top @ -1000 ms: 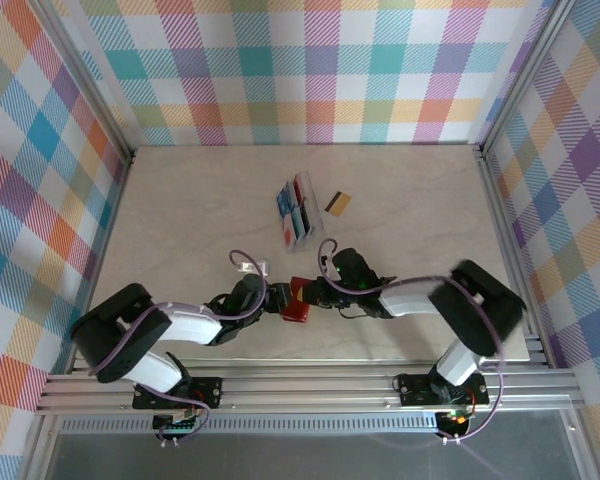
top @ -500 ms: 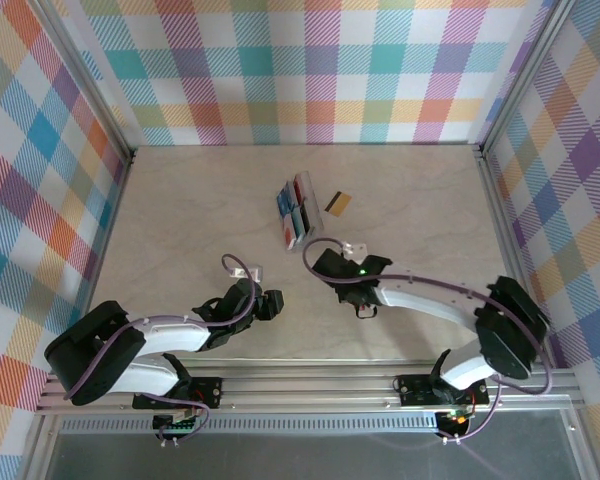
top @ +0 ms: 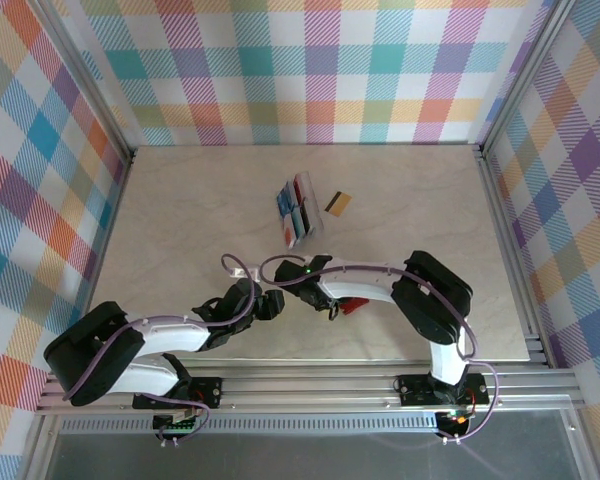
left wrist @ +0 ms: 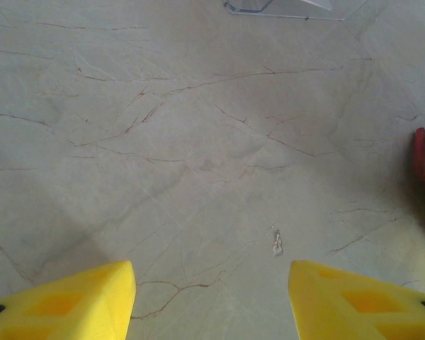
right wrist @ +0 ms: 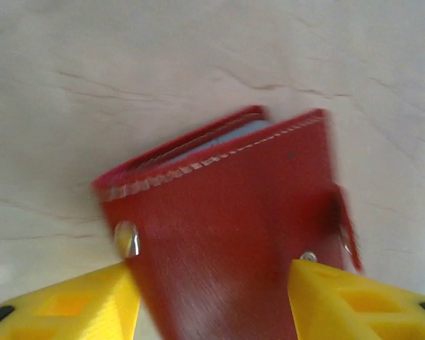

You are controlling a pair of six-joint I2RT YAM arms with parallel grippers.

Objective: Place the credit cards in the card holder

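Clear slotted rack point(top: 316, 226) on pale marbled table point(top: 200, 220), plaid walls point(top: 320, 70) around

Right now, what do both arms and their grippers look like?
The left arm and right arm match: white links, black joints, purple cables looping along each. A small green light glows on the right wrist. The left gripper and right gripper have blocky bright yellow fingers.
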